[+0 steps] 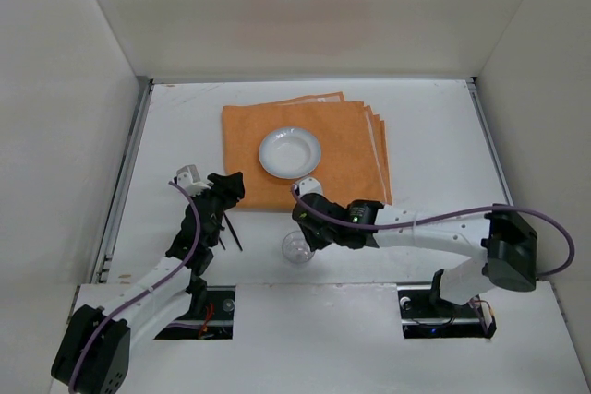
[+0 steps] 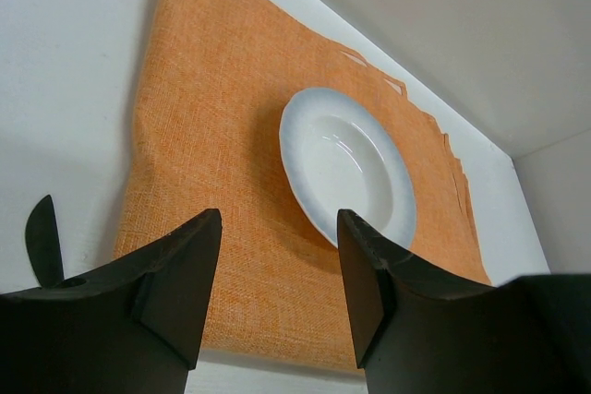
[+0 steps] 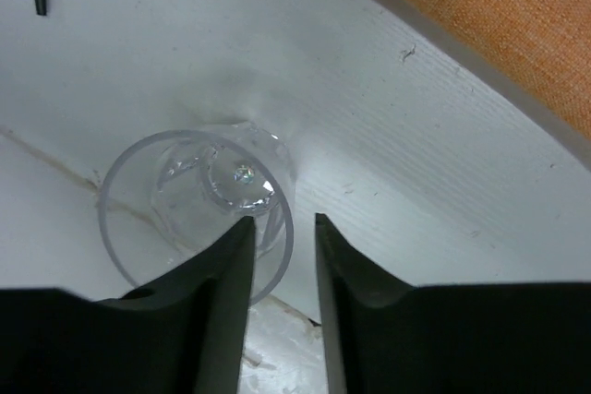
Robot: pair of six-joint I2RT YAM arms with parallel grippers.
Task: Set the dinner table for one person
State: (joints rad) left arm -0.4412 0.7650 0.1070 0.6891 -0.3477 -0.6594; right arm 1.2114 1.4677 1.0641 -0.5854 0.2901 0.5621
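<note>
White walls [image 1: 305, 6] boxed in the table [image 1: 434, 136], matte white w/ grey edge strips; orange mat [image 1: 346, 136] lay mid-table, plate [image 1: 290, 152] on it. Clear cup [image 1: 296, 248] stood near front edge. L gripper [image 2: 277, 223] hung open, empty; R gripper [image 3: 284, 228] straddled cup rim, grip unclear.

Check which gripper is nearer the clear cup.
Right. The right gripper is directly over the clear cup, fingertips at its rim. The left gripper is off to the cup's left, by the orange mat's near corner.
</note>
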